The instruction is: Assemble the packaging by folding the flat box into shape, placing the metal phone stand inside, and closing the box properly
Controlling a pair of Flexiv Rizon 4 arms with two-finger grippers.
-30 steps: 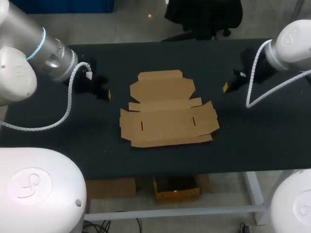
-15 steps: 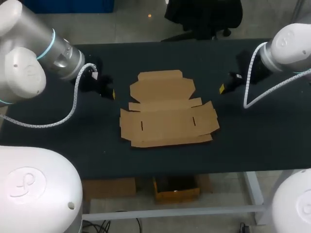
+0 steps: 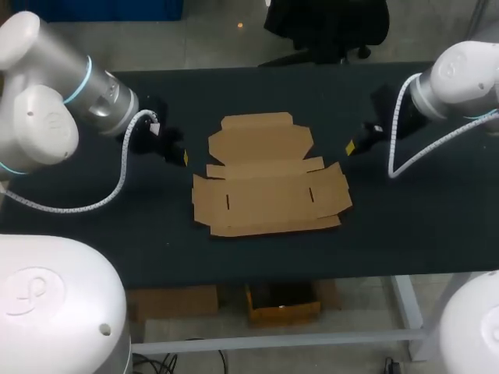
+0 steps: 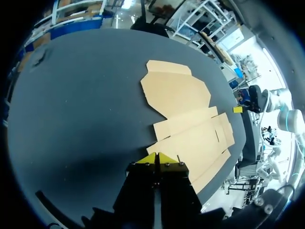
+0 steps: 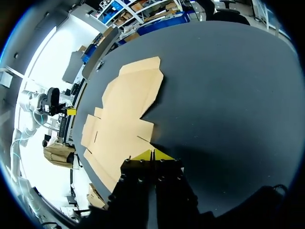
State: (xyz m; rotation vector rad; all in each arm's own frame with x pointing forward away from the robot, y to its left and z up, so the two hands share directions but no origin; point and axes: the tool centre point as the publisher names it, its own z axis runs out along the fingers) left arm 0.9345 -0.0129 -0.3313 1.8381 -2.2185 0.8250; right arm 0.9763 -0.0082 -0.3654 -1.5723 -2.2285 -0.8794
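The left gripper has its two yellow tips pressed together with nothing between them, and the right gripper is closed and empty in the same way; each wrist view shows its own tips meeting in a point. Between them lies the flat brown cardboard box blank, unfolded in the middle of the black table. Its tabbed lid panel is on the far side, and its wider, slotted panel with side flaps is on the near side. Neither gripper touches the cardboard. The left one is just left of the lid panel, and the right one is a little further off to its right. The left arm enters from the far left, bent at its white elbow, with the wrist angled rightward and down toward the box. The right arm enters from the far right, its wrist pointing leftward and down.
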